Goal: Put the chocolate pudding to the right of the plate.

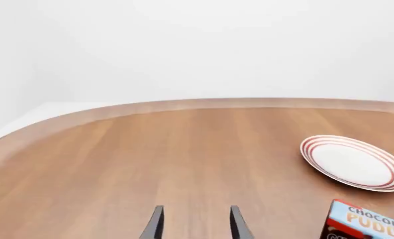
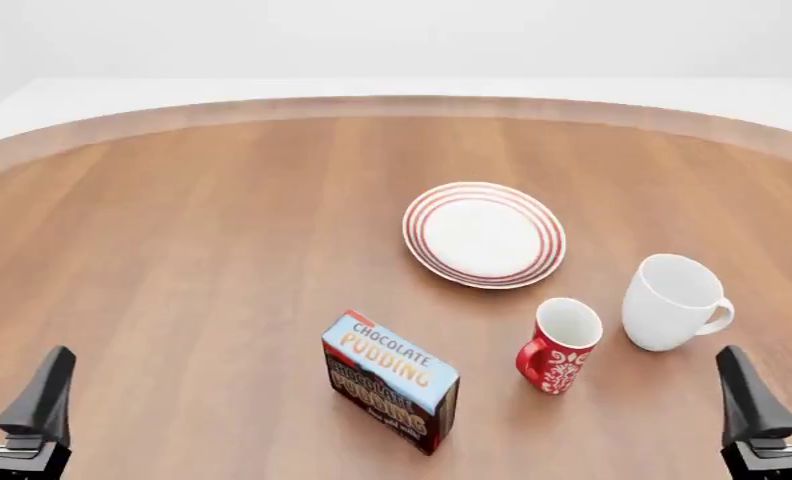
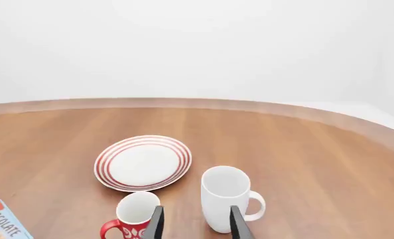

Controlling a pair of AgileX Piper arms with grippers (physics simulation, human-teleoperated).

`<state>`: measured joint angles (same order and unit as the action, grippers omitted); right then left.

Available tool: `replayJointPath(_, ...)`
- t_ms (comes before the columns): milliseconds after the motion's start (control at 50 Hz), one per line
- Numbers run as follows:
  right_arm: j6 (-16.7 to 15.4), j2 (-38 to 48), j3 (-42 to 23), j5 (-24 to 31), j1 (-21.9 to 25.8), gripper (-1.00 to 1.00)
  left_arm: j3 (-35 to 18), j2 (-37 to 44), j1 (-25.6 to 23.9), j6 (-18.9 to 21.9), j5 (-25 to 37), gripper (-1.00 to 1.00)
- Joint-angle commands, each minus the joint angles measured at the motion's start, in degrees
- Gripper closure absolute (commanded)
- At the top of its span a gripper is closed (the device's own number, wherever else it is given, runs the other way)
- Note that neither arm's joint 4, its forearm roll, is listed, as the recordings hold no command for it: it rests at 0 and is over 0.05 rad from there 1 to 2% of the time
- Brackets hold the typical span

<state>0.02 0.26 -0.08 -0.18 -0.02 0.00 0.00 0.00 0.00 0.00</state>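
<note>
Warm wood grain runs across the table, a smooth brown top with a paler curved rim at the far side, set against plain white walls. Near the middle lies the plate, round, glossy white, shallow, with thin concentric red rings around its rim. The chocolate pudding sits on the table nearer the arms and to the left of the plate, well apart from it: a small rectangular carton with a light-blue top, orange lettering, dark brown sides and a red edge, turned at an angle. A red mug with a white pattern and white inside stands upright just below the plate's right side, and a plain white mug stands upright near it to the right, handle pointing right.

Both grippers are cut off by the lower frame edge. The left gripper shows two dark, slim fingers held apart with bare table between them; the right gripper likewise has its fingers spread, holding nothing. In the left wrist view the carton is clipped at the corner, its lettering only partly legible.
</note>
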Motion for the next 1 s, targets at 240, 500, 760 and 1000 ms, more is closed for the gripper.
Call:
replayJointPath(240, -0.01, 25.30, -0.22, -24.92, 2.14, -1.00, 0.00, 0.00, 0.00, 0.00, 0.00, -1.00)
replayJointPath(500, -3.97, 24.79, -46.04, 24.53, 22.22, -1.00, 0.00, 0.00, 0.00, 0.00, 0.00, -1.00)
replayJointPath(760, -9.65, 37.18, -61.27, 36.64, 31.44, -1.00, 0.00, 0.00, 0.00, 0.00, 0.00, -1.00)
replayJointPath(1000, -14.25, 45.68, -68.23, 41.66, 38.01, -1.00, 0.00, 0.00, 0.00, 0.00, 0.00, -1.00)
